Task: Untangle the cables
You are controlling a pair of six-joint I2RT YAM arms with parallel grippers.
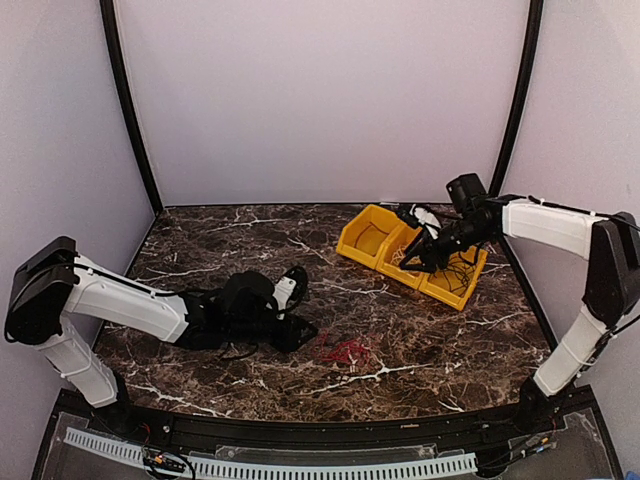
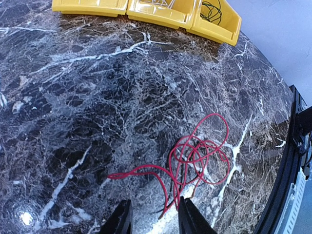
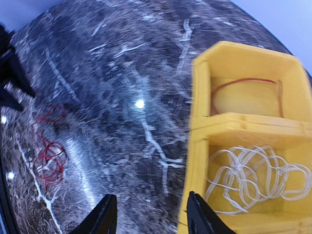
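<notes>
The left gripper point(image 2: 155, 207) lies low over the bench point(image 2: 87, 97), fingers apart and holding nothing. It is lined up on the red cable point(image 2: 195, 156) just ahead, likely to pinch a strand. That cable lies flat near the middle of the bench, its loops heaped together, long axis roughly left to right, one loose tail crossing before the fingers. Farther right, the yellow bins point(image 3: 234, 124) keep sorted pieces apart, with a white cable point(image 3: 253, 180) coiled in the middle one. Over its near edge hangs the right gripper point(image 3: 151, 202), fingers spread and empty
</notes>
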